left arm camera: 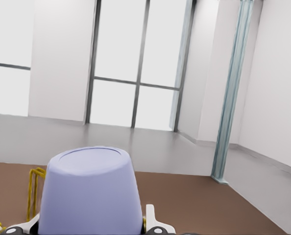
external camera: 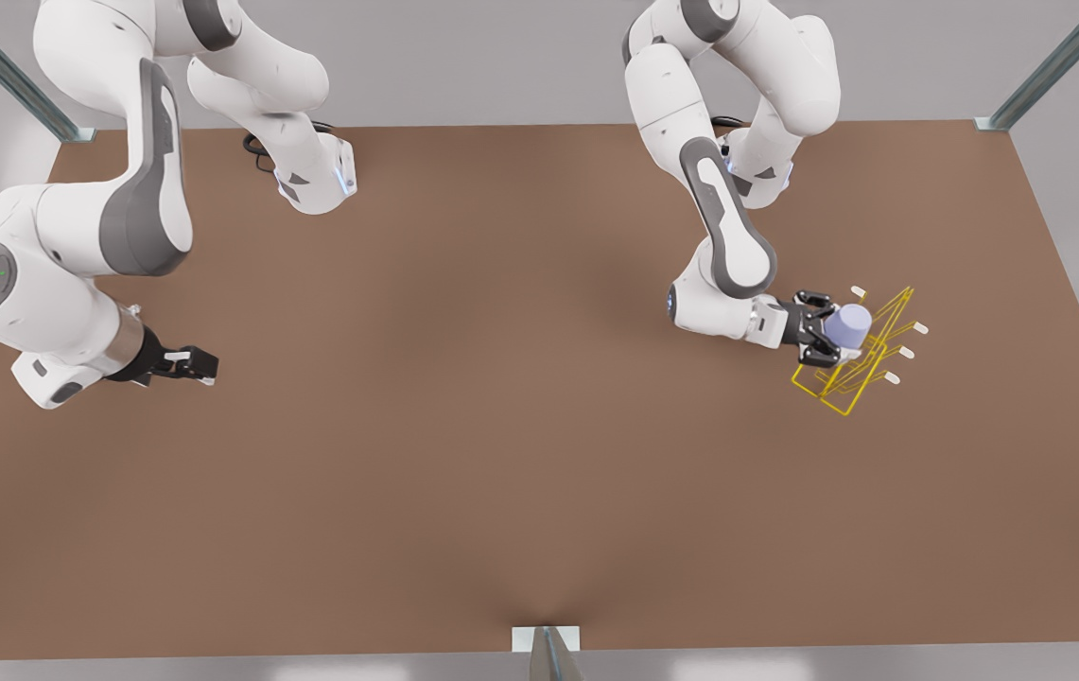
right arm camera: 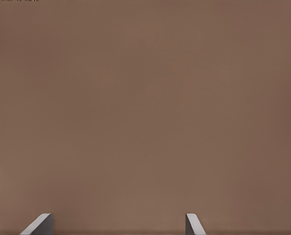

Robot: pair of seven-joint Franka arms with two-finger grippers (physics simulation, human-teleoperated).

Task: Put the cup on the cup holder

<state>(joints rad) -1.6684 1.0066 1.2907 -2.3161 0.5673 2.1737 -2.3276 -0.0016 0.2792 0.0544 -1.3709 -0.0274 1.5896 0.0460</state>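
You see two white glossy arms, dark grey panels along links. Black cables loop at each base. Grey round cap with coloured dots on arm at front view's left. Black gripper bodies, white finger pads.

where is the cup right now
The cup is on the front view's right, held in the left gripper right against the yellow cup holder, near the table's right edge.
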